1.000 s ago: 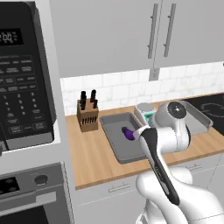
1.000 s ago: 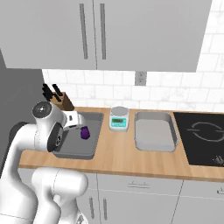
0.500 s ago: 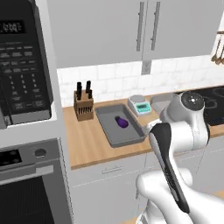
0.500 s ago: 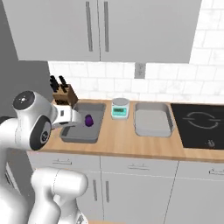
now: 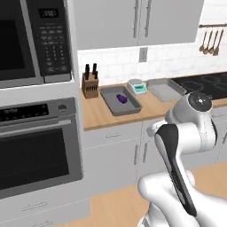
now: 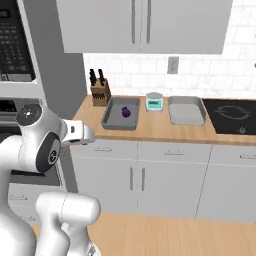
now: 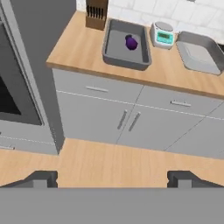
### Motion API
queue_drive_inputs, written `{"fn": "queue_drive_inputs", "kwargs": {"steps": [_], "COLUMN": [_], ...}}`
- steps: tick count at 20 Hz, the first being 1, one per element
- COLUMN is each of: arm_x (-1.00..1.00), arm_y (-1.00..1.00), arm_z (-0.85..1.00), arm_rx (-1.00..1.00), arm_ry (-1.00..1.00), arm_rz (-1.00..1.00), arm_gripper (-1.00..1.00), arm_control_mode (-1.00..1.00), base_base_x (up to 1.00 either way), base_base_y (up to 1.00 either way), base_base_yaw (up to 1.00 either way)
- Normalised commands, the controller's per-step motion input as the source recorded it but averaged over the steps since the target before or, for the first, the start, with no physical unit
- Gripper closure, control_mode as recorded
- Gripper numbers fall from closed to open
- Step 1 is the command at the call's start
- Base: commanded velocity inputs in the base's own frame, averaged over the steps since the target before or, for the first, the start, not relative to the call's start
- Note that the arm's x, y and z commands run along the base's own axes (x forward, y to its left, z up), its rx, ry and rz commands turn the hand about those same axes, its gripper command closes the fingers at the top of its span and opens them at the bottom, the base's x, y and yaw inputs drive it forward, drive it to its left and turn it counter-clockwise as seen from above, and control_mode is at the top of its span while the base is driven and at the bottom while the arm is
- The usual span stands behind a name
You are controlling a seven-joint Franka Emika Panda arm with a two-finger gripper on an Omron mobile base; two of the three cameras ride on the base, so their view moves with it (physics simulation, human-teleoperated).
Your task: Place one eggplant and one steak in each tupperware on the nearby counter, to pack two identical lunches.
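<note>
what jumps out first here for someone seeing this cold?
The purple eggplant lying alone in the left grey tupperware on the counter, the one spot of colour. To its right stand a small scale and a second tupperware with nothing in it; a knife block sits at the far left. The open pincer hangs well back from the counter, above the wooden floor.

Light-brown wooden worktop (image 7: 83, 48) over pale grey cabinet doors (image 7: 109, 118). Purple eggplant (image 7: 131, 42) in a grey tray (image 7: 114, 54); second grey tray (image 7: 199, 57); teal scale (image 7: 164, 38); brown knife block (image 7: 97, 15).
</note>
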Motion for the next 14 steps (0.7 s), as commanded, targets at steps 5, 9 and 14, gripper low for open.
{"fn": "queue_drive_inputs", "kwargs": {"steps": [5, 9, 14], "arm_x": [0.00, 0.00, 0.00], "arm_y": [0.00, 0.00, 0.00], "arm_z": [0.00, 0.00, 0.00], "arm_rx": [0.00, 0.00, 0.00], "arm_ry": [0.00, 0.00, 0.00], "arm_rz": [0.00, 0.00, 0.00], "arm_gripper": [-1.00, -1.00, -1.00], "arm_control_mode": [1.00, 1.00, 1.00], "base_base_x": [-0.32, -0.12, -0.34], "base_base_y": [1.00, 1.00, 1.00], "base_base_yaw": [0.00, -0.01, -0.06]}}
